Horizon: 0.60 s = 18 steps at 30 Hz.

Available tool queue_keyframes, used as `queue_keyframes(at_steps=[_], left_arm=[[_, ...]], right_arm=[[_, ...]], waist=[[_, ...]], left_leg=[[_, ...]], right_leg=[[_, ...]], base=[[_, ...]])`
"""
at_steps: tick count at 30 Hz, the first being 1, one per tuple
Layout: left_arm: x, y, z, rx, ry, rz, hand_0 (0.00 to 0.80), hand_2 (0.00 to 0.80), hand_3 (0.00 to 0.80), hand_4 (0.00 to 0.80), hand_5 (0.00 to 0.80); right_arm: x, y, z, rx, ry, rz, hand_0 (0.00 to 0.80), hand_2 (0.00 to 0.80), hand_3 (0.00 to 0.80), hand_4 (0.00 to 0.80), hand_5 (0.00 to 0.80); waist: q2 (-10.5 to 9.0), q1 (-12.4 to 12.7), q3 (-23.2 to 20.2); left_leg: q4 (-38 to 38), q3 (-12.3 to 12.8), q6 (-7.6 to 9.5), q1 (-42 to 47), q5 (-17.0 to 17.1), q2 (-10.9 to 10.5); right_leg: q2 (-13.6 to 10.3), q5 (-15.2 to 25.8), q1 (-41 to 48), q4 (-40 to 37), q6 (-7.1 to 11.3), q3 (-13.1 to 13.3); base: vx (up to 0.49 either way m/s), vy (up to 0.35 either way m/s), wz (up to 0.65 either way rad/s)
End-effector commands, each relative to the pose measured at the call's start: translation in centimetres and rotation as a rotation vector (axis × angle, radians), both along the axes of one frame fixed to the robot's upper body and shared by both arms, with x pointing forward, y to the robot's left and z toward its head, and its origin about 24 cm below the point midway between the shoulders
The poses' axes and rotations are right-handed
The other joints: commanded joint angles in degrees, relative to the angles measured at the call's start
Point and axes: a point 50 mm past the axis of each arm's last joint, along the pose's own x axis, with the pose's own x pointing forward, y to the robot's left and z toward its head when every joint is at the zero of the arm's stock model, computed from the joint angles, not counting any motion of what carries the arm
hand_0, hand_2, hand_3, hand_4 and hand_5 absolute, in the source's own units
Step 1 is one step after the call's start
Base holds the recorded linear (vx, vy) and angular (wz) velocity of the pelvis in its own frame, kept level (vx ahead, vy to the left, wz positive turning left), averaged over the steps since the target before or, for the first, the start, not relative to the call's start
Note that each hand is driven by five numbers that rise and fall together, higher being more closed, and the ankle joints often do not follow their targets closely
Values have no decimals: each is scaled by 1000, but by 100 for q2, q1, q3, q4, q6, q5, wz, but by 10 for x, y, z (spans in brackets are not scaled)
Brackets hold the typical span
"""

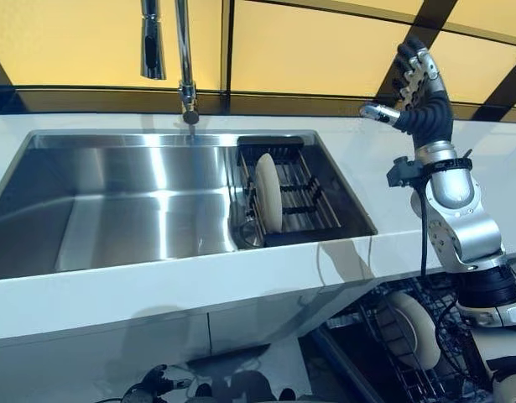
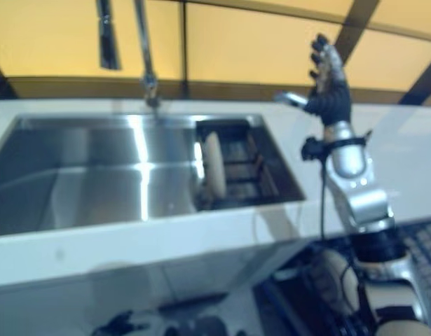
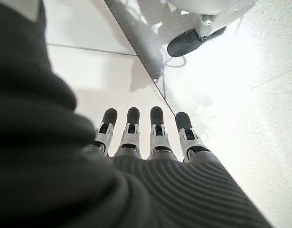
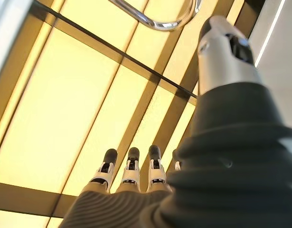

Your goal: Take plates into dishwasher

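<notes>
A cream plate (image 1: 268, 191) stands on edge in a black wire rack (image 1: 312, 197) at the right end of the steel sink (image 1: 115, 210). Another cream plate (image 1: 415, 327) stands in the dishwasher's wire rack (image 1: 388, 353) below the counter at the lower right. My right hand (image 1: 414, 84) is raised above the counter to the right of the sink, fingers pointing forward and slightly up, open and empty. My left hand (image 3: 146, 142) is below the counter, fingers straight, pointing down at the pale floor, holding nothing.
A chrome tap (image 1: 184, 59) with a spray head (image 1: 152, 42) rises behind the sink. The white counter (image 1: 199, 285) runs along the front and right of the sink. Yellow panels with dark frames (image 1: 325, 42) form the back wall.
</notes>
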Motion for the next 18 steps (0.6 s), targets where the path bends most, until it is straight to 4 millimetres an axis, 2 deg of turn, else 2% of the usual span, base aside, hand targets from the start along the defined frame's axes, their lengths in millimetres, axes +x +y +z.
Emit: queue_keyframes(at_steps=[1, 6, 10, 12, 18], left_arm=[[11, -6, 2, 9, -16, -52, 0, 0, 0, 0, 0], [14, 3, 5, 34, -18, -31, 0, 0, 0, 0, 0], [16, 4, 5, 17, -33, 18, 0, 0, 0, 0, 0], [15, 2, 4, 6, -33, 37, 0, 0, 0, 0, 0], [14, -10, 1, -13, -36, 24, 0, 0, 0, 0, 0]], right_arm=[[-2, -3, 38, 23, -155, -53, 0, 0, 0, 0, 0], [3, -7, 34, 81, -94, -35, 0, 0, 0, 0, 0], [12, -1, 24, 167, 19, 84, 0, 0, 0, 0, 0], [16, 8, 16, 233, 89, 186, 0, 0, 0, 0, 0], [21, 37, -1, 382, 211, 313, 0, 0, 0, 0, 0]], waist=[[169, 190, -191], [134, 168, -229], [97, 176, -294], [68, 208, -309], [59, 279, -288]], left_leg=[[10, 485, 335, -9, -274, -403], [10, 461, 291, -56, -242, -342], [10, 362, 218, -121, -158, -282], [10, 315, 153, -127, -129, -249], [10, 350, 39, -146, -36, -219]], right_leg=[[-131, 19, -71, 631, 237, -106], [41, -128, -33, 343, 224, -70], [296, -378, 151, 3, 81, 85], [387, -466, 278, -186, -16, 104], [505, -476, 482, -431, -147, -10]], base=[[-39, -68, 8], [-98, -156, 2], [-84, -149, 0], [-69, -137, 9], [-51, -59, 11]])
